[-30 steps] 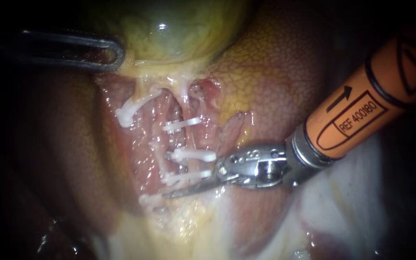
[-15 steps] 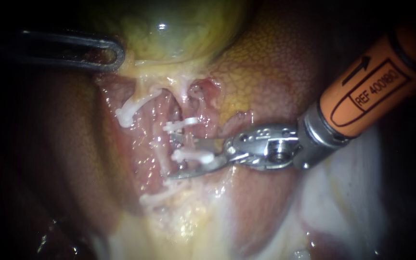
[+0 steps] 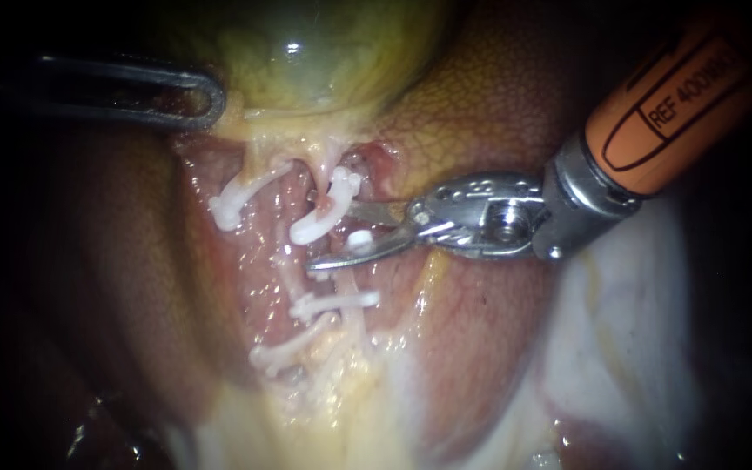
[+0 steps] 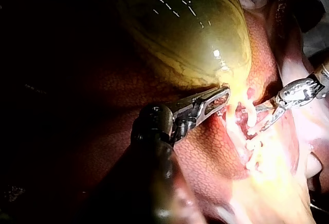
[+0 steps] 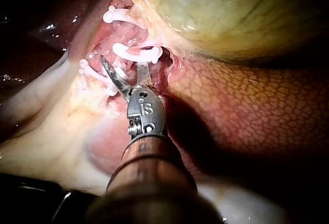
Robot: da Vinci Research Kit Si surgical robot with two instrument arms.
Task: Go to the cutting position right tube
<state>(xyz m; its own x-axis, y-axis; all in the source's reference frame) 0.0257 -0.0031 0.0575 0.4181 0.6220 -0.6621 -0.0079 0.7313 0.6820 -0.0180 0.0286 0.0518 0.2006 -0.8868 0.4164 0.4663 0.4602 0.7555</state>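
The right tube (image 3: 347, 287) runs down from the gallbladder (image 3: 324, 61) and carries several white clips (image 3: 334, 303). My right instrument (image 3: 328, 235) comes in from the upper right with its blades open. They straddle the tube just below the uppermost clip (image 3: 322, 211), and a small clip (image 3: 359, 239) lies between them. In the right wrist view the open blades (image 5: 123, 72) sit under a clip (image 5: 136, 53). My left instrument (image 3: 206, 97) is shut on the gallbladder's lower edge (image 4: 222, 88), which it holds up; the jaws (image 4: 218, 100) show in the left wrist view.
A further clip (image 3: 235, 198) sits on the left tube. Liver (image 3: 480, 139) surrounds the dissected bed on both sides. Pale fatty tissue (image 3: 341, 400) lies below the clips. My right instrument's orange shaft (image 3: 663, 113) fills the upper right.
My right instrument has moved up along the right tube from the lowest clips to just below the uppermost one. Its blades have opened wider. The uppermost clip has tilted.
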